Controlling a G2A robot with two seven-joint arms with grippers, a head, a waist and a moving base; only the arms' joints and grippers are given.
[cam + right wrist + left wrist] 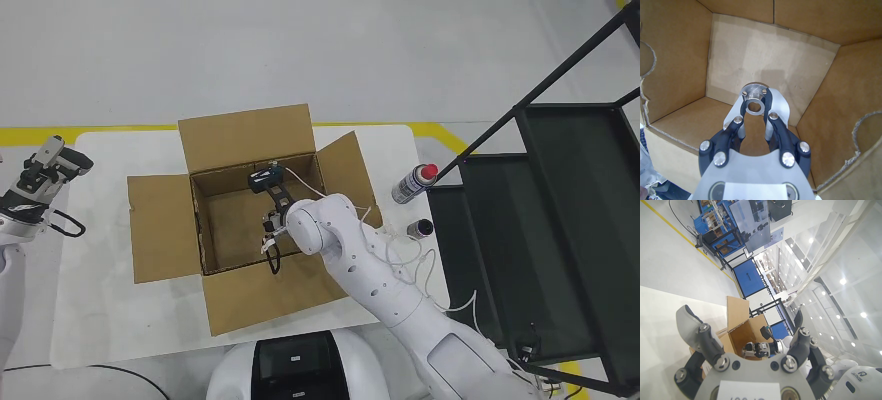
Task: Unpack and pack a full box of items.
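Inside the open cardboard box (245, 130), the right tool (755, 98) is pinching a small metal hub (753, 89), a round flange with a short collar. Its two fingers (780, 106) are pressed against the collar from either side. The hub sits low in the box, near its middle; I cannot tell whether it touches the bottom. From above, the right arm bends in over the near right corner of the box, with the right tool (270, 238) pointing down into it.

The box stands in the middle of the white desk (110, 300) with all four flaps folded outward.

Well off to the left, over the left edge of the desk, hangs the left tool (50, 165). Its own camera shows the left tool (742, 313) with fingers (687, 317) spread wide and nothing between them, looking across at the box (738, 311) and the right tool (749, 349) reaching into it.

A spray can with a red cap (413, 183) stands on the desk to the right of the box, and a small dark cylinder (421, 228) is just nearer than it. A black rack (560, 230) stands right of the desk.
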